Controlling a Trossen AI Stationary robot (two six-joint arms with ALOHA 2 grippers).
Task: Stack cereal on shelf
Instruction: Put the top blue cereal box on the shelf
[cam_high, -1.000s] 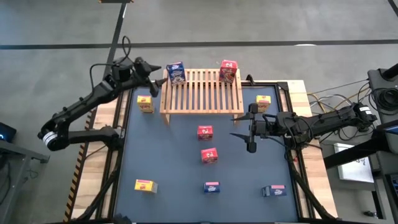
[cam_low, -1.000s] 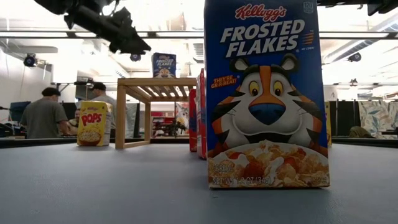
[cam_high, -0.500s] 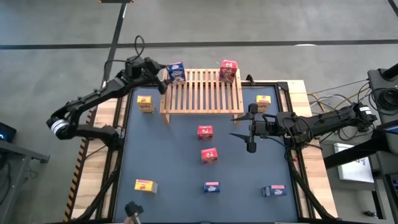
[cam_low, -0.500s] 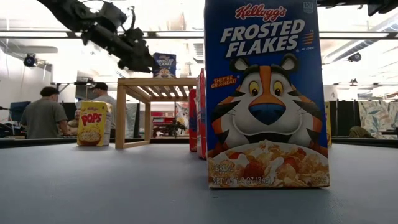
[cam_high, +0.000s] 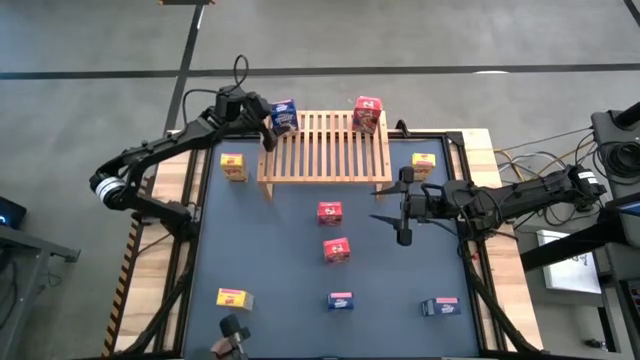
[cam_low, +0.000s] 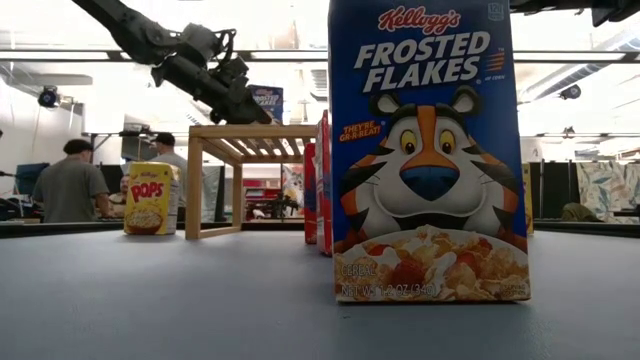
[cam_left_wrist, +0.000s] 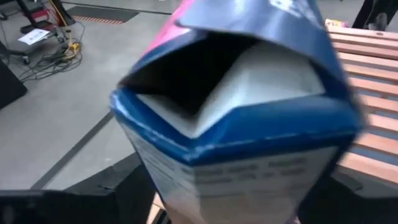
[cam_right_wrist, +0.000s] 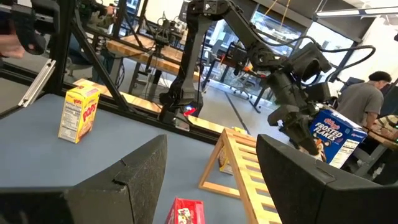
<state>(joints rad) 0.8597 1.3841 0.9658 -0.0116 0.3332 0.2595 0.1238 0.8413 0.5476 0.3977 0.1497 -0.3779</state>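
A blue cereal box (cam_high: 283, 117) with printed front stands upright, long axis vertical, on the wooden shelf's (cam_high: 325, 150) far left corner, the left gripper (cam_high: 266, 122) spread around it, grip uncertain

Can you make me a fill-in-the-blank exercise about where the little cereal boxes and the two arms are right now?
1. The light wooden slatted rack carries ___ miniature cardboard cereal boxes.
2. The left gripper is at the ___ cereal box on the rack's corner.
3. The other box on the rack is ___.
4. The right gripper hovers over the dark table with its fingers ___.

Missing words: two; blue; red; open
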